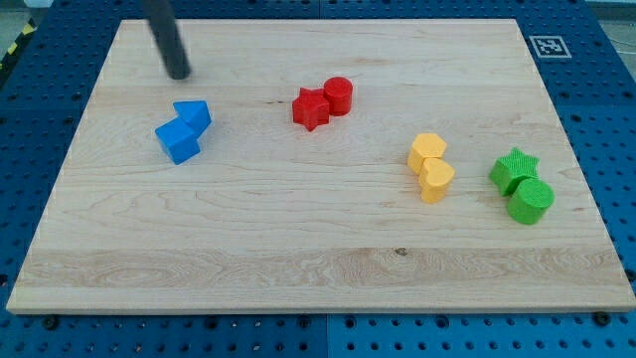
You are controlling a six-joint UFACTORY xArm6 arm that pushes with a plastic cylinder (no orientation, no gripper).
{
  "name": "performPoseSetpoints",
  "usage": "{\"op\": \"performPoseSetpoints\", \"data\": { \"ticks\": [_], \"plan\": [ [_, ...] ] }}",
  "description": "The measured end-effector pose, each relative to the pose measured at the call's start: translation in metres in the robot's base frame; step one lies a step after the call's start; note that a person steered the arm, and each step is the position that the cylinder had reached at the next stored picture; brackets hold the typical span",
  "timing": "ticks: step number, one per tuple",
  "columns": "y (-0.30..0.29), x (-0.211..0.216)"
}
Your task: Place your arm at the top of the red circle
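On a pale wooden board [298, 249] lying on a blue perforated table [606, 89], my tip [180, 74] holds nothing, moving low over the board just beyond the two blue blocks [183, 130], well left of the red circle [338, 95], which touches the red star [311, 108].

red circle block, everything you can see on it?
The red circle is a short, upright, matte plastic-looking cylinder with a flat round top. It stands on the wooden board, above centre, pressed against the red star at its lower left. Nothing else touches it. My tip is far off toward the view's left, just beyond the blue blocks.
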State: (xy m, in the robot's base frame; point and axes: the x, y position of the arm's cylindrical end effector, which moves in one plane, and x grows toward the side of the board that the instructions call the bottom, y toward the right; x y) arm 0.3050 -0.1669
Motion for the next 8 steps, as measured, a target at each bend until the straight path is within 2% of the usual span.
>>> {"op": "performPoseSetpoints", "data": {
  "ticks": [1,3,5,6,8],
  "plan": [
    [0.027,-0.001],
    [0.029,-0.017],
    [0.111,-0.029],
    [0.156,-0.018],
    [0.167,0.022]
  ]
}}
